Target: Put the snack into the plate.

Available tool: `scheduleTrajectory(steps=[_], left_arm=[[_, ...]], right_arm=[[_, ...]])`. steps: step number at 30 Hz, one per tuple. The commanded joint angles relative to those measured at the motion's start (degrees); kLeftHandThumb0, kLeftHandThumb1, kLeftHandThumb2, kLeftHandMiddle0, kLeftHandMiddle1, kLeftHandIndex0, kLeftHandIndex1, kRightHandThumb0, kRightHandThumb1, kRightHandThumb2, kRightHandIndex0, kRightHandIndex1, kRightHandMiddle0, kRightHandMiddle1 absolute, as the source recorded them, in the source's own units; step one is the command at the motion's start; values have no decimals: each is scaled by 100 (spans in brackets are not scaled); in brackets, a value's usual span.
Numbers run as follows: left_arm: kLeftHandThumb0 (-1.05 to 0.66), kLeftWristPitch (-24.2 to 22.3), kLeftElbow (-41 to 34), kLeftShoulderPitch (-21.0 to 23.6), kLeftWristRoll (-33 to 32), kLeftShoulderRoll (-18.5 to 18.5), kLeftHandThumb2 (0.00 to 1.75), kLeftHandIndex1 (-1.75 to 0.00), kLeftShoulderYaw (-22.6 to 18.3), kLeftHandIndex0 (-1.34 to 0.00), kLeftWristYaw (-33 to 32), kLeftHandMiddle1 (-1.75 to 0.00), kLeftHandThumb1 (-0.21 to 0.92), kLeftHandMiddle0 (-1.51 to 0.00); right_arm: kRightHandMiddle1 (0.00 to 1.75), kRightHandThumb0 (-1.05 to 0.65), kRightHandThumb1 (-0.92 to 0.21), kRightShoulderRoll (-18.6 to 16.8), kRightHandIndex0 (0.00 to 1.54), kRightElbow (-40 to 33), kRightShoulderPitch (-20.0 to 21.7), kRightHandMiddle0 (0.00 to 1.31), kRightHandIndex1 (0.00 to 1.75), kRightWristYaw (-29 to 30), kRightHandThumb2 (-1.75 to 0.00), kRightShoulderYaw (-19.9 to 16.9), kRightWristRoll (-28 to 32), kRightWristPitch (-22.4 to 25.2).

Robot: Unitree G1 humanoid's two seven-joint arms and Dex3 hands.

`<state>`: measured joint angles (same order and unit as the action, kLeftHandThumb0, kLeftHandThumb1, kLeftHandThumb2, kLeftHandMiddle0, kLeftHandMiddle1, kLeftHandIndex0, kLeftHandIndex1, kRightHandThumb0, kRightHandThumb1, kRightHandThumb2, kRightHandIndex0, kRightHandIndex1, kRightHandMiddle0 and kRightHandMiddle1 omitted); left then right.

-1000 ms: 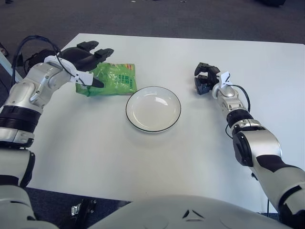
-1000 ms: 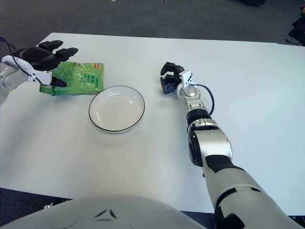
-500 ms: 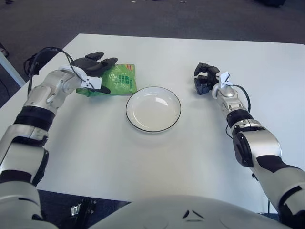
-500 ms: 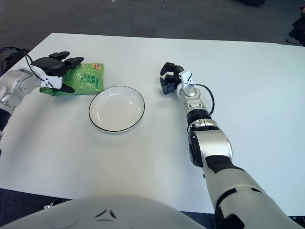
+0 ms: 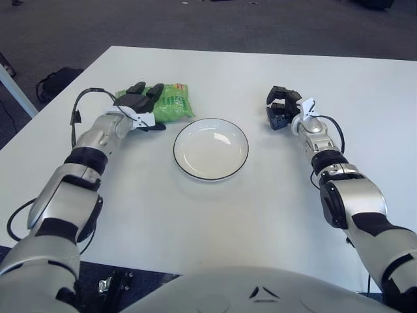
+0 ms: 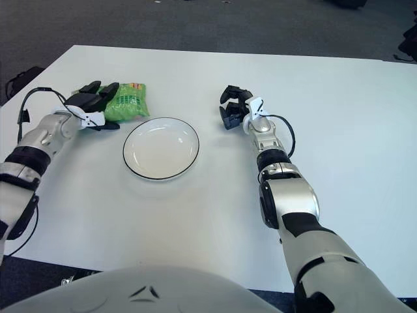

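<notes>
The green snack lies on the white table toward its far left corner, just off the far-left rim of the plate, with a narrow strip of bare table between bag and rim; the bag's long axis runs roughly left to right, parallel to the table's far edge, its right end pointing past the plate's far side; the left hand sits at the bag's left end, dark fingers laid over that end and the thumb reaching along the near side, so the hand looks closed around the snack, though whether the grip is firm enough to lift cannot be told; the plate lies to the right of and slightly nearer than the bag, so the move to come is judged a short carry rightward and toward the near edge; the left hand is by far the nearer one; the right hand shows on the far side of the plate's right, well apart from the bag, fingers curled and holding nothing; the right eye view shows more of the orange print on the bag's top, which the left eye view shows less plainly.
</notes>
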<state>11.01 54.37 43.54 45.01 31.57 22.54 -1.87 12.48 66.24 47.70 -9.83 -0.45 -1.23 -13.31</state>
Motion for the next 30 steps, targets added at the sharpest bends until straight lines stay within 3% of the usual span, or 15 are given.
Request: scheduleTrajectory(steps=[1, 4, 7, 11, 13, 16, 19, 21, 25, 30], left_arm=[[-105, 11, 356, -255, -44, -351, 50, -14, 210, 0, -94, -1, 92, -3], [-105, -8, 701, -267, -3, -469, 50, -30, 291, 0, -455, -10, 92, -9], [-105, -85, 1099, -290, 70, -587, 49, -58, 395, 0, -1007, -75, 92, -2], [-104, -124, 1502, -291, 84, -621, 46, -78, 490, 0, -1576, -115, 92, -1], [-98, -119, 1593, -282, 48, -610, 40, -111, 497, 0, -1797, -142, 92, -7], [-78, -97, 1668, -259, -3, -600, 57, -154, 506, -4, -2031, -164, 70, -43], [-26, -83, 1717, -246, -45, -581, 113, -168, 493, -29, -2250, -168, 39, -62], [-13, -45, 1774, -244, -84, -541, 126, -171, 470, -48, -2398, -143, 24, -79], [-3, 112, 1847, -238, -126, -468, 140, -174, 487, -64, -2672, -124, 9, -94], [0, 393, 1904, -197, -185, -389, 156, -175, 460, -64, -2864, -145, 1, -94]], right_arm=[[166, -1, 1, -109, 82, 254, -447, 70, 175, -118, -166, 134, -181, 346], [166, -1, 0, -110, 82, 248, -450, 69, 175, -135, -165, 144, -181, 345], [167, -1, 1, -93, 83, 233, -457, 69, 175, -162, -166, 165, -191, 348], [169, -1, 2, -68, 84, 211, -471, 69, 175, -177, -169, 219, -226, 311], [171, -1, 5, -61, 86, 200, -480, 70, 175, -178, -172, 249, -242, 275], [172, -1, 6, -59, 87, 185, -487, 70, 175, -203, -174, 251, -211, 270], [173, -1, 6, -62, 87, 175, -486, 70, 175, -268, -174, 220, -152, 294], [172, -1, 6, -65, 87, 169, -482, 70, 175, -317, -174, 194, -118, 322], [170, -1, 5, -63, 86, 175, -464, 70, 175, -330, -171, 177, -117, 370], [170, -1, 3, -53, 85, 188, -448, 69, 175, -343, -170, 171, -134, 370]])
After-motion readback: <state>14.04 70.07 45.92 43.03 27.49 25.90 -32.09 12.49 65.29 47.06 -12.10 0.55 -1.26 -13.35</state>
